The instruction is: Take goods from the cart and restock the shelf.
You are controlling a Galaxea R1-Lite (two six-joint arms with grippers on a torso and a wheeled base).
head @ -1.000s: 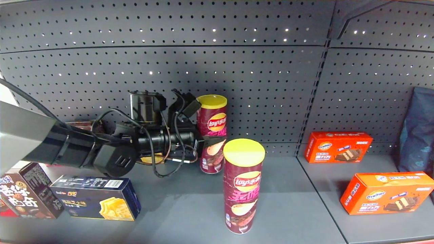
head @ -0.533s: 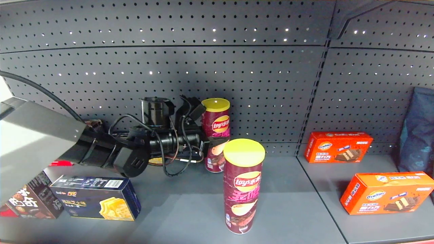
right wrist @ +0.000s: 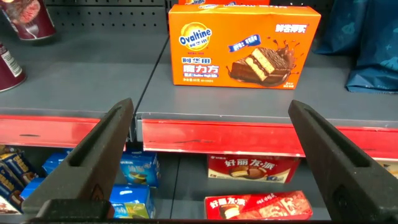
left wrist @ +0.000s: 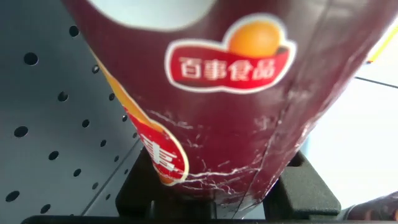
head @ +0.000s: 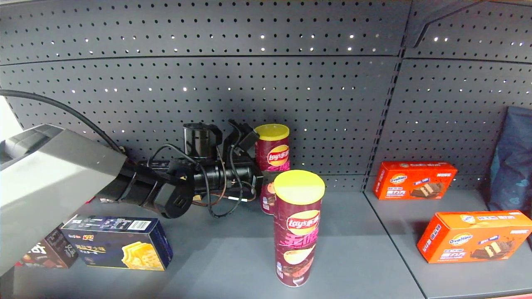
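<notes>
My left gripper (head: 265,179) is shut on the lower half of a maroon chip can with a yellow lid (head: 273,154). The can stands upright near the pegboard back of the grey shelf (head: 357,249); its base is partly hidden behind a second, identical chip can (head: 298,228) standing nearer the front. In the left wrist view the held can (left wrist: 236,106) sits between the dark fingers (left wrist: 140,193). My right gripper (right wrist: 211,168) hangs open with nothing in it, in front of the shelf's red price strip (right wrist: 249,138).
A navy cracker box (head: 118,242) and a brown cookie box (head: 50,251) lie at the shelf's front left. Two orange boxes (head: 413,179) (head: 474,236) and a dark blue bag (head: 513,162) occupy the right bay. The lower shelf holds more boxes (right wrist: 252,169).
My left arm has carried the held can to the right and deeper toward the pegboard, so it now stands partly behind the front can. Nothing else has moved.
</notes>
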